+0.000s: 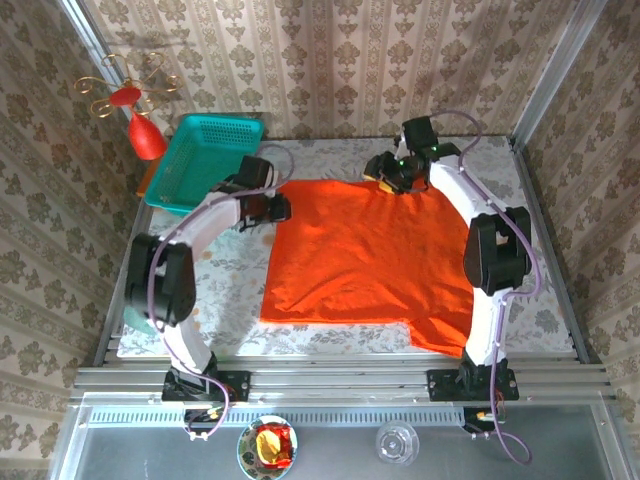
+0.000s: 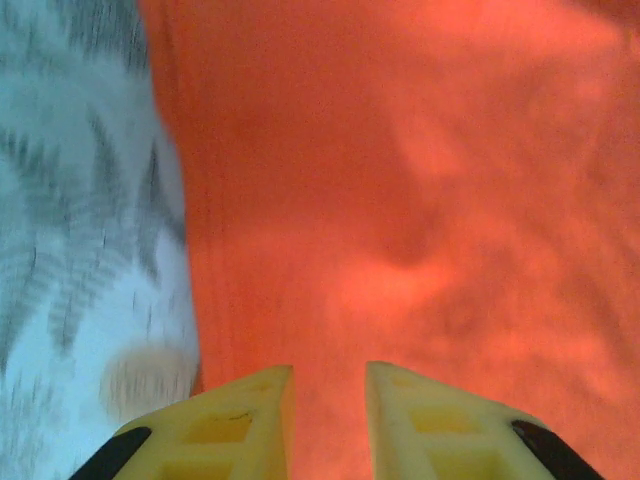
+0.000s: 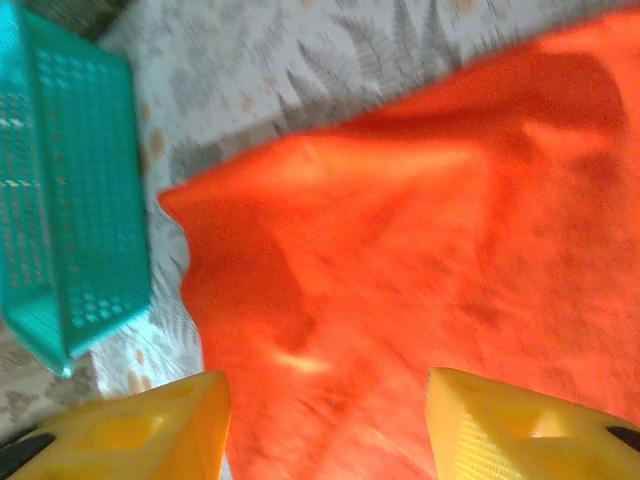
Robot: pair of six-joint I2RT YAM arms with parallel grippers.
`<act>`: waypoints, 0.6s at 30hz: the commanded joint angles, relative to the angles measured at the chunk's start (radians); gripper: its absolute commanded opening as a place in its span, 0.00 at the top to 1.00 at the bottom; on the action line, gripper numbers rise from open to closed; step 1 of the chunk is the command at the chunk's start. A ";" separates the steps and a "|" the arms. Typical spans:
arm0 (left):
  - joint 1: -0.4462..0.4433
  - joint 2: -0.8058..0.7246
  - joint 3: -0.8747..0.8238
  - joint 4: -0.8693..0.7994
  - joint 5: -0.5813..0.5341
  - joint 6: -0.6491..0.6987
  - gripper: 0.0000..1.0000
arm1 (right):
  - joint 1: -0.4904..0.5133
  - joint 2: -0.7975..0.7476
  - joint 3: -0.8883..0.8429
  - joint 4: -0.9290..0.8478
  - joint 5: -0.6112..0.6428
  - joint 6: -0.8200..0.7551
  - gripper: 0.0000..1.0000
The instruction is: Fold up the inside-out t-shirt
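Listing your two claws at the far edge of the orange t-shirt.
You have the t-shirt lying flat on the patterned table, about mid-table, with its far-left corner near the teal basket. Your left claw sits over the shirt's left edge, its fingers parted by a narrow gap with nothing pinched between them. Your right claw hangs over the far edge, fingers spread wide, gripping nothing.
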 commanded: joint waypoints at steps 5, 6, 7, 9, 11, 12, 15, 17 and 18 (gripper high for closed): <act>-0.001 0.293 0.323 -0.113 -0.026 0.084 0.75 | -0.014 -0.143 -0.212 0.004 0.066 -0.048 0.45; 0.000 0.312 0.333 -0.127 -0.041 0.090 0.75 | -0.022 -0.154 -0.233 0.007 0.068 -0.049 0.45; 0.000 0.328 0.337 -0.143 -0.064 0.096 0.75 | -0.033 -0.163 -0.255 0.010 0.071 -0.050 0.45; 0.004 0.343 0.317 -0.162 -0.108 0.111 0.76 | -0.055 -0.174 -0.295 0.025 0.081 -0.052 0.45; 0.017 0.348 0.280 -0.170 -0.139 0.116 0.76 | -0.085 -0.170 -0.333 0.052 0.096 -0.050 0.44; 0.025 0.348 0.258 -0.167 -0.140 0.114 0.76 | -0.099 -0.164 -0.347 0.053 0.109 -0.050 0.44; 0.050 0.342 0.195 -0.145 -0.114 0.101 0.76 | -0.148 -0.133 -0.398 0.085 0.119 -0.047 0.43; 0.061 0.338 0.167 -0.135 -0.093 0.093 0.76 | -0.178 -0.117 -0.443 0.113 0.113 -0.039 0.43; 0.065 0.337 0.159 -0.134 -0.088 0.091 0.76 | -0.192 -0.111 -0.468 0.126 0.115 -0.027 0.43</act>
